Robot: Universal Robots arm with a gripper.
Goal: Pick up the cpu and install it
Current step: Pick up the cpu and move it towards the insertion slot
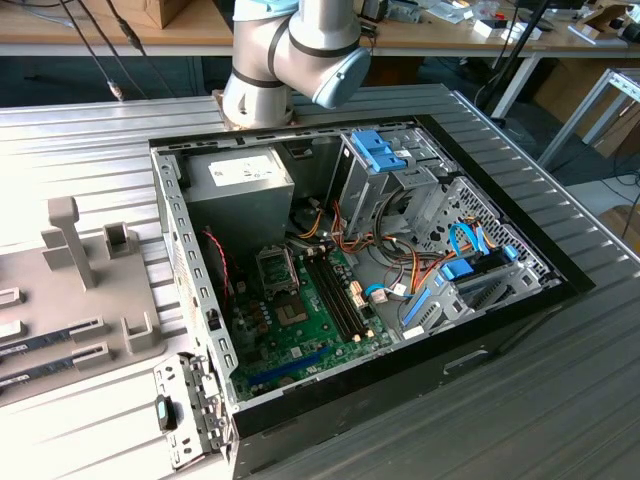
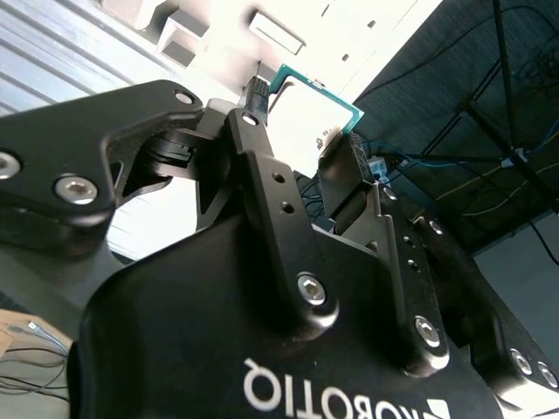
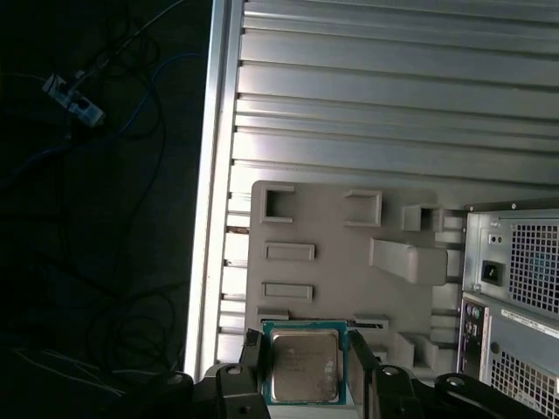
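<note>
**Jaws:** partly closed and clamped on the cpu [image 3: 303, 371]. In the first wrist view the two black fingers [image 3: 252, 356] bear against opposite edges of the chip; its silvery-grey metal top, framed by a green border, sits square between them. In the second wrist view the cpu [image 2: 307, 106] stands at the fingertips [image 2: 255, 98]; its green edge is visible and its face is washed out by glare; the black body of the jaws fills the foreground.

**Position of the cpu:** gripped between the jaws, over the near end of a grey fixture tray [image 3: 341, 218]; it is not seated in the computer.

**Beyond the jaws, in line with the fingertips:** the tray, with raised blocks and shallow rectangular recesses; it lies flat on the ribbed metal surface [image 3: 393, 87].

**To one side of the jaws:** the perforated rear panel of the computer case [image 3: 515, 279], just beside the tray.

**To the other side of the jaws:** the edge of the surface, then dark floor with loose cables [image 3: 96, 175].

**Exterior view:** the arm's grey joints [image 1: 295, 50] stand at one end of the open computer case [image 1: 500, 335]; the case lies on the surface [image 1: 100, 140] with its interior exposed. Inside are the motherboard [image 1: 300, 320], a silvery metal socket frame [image 1: 278, 268] mounted on it, a grey power supply box [image 1: 240, 185] near that frame, and bundles of coloured wiring [image 1: 400, 270]; the fixture tray [image 1: 90, 300] rests on the surface beside the case.
</note>
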